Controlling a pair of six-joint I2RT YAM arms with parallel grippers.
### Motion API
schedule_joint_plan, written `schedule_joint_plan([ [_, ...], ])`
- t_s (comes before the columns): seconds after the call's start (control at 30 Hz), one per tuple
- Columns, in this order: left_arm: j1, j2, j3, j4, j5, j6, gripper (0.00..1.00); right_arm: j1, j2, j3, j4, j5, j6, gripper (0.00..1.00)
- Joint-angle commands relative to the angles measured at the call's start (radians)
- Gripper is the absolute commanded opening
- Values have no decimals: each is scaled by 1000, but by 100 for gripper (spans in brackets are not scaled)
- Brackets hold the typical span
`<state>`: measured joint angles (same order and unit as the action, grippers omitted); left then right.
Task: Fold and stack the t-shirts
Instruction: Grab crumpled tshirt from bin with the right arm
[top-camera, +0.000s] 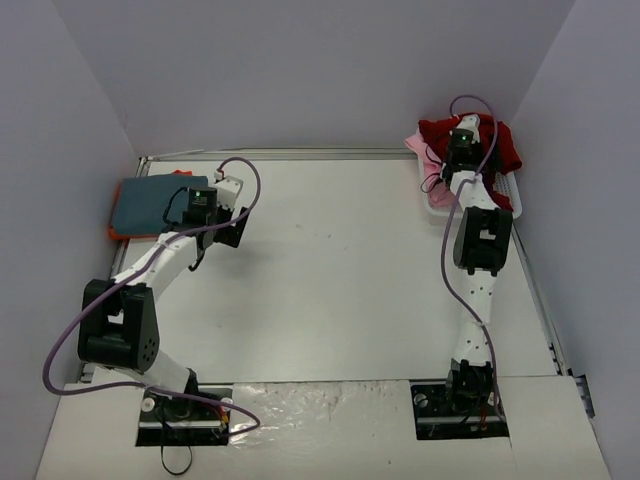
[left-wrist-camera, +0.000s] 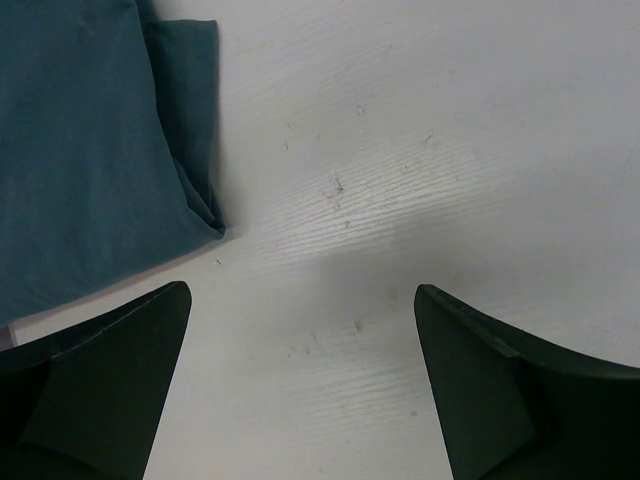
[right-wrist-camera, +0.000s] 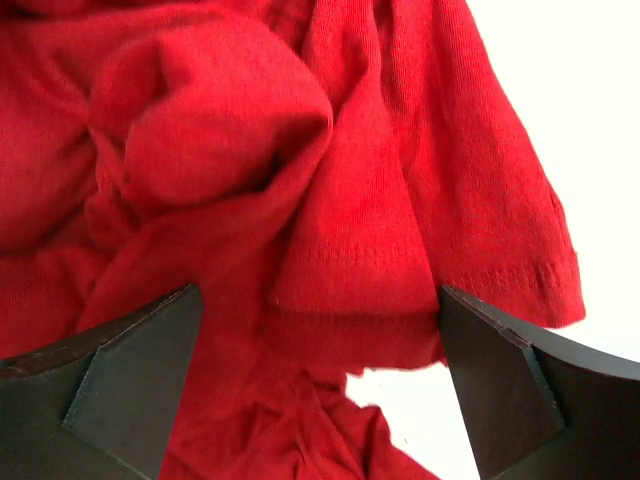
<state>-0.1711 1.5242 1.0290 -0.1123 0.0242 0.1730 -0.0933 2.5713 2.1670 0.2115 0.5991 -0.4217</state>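
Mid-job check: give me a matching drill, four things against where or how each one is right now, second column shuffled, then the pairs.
Things:
1. teal shirt
2. red shirt
3. pink shirt
4. left gripper

Places or states:
A. crumpled in a heap at the far right, under the open right gripper
B. open over bare table, beside a folded shirt
C. only an edge showing, at the left of the heap
D. folded flat at the far left, on top of an orange shirt

Pairs: 1-D, 2-A, 3-C, 4-B
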Motion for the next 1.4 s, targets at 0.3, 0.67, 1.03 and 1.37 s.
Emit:
schedule_joint_plan([
  [0.3, -7, 28, 11, 19, -26, 22, 94, -13, 153, 220, 2, 47, -28, 52],
  [0.67, -7, 17, 8, 7, -24, 25, 94, -19, 26, 72, -9, 27, 38, 0],
  [1.03, -5, -18, -4, -1, 39, 31, 94, -23, -319, -314, -26, -179, 216, 0],
  [1.37, -4, -19, -4, -10, 72, 23, 94, 4, -462, -394, -46, -180, 248, 0],
])
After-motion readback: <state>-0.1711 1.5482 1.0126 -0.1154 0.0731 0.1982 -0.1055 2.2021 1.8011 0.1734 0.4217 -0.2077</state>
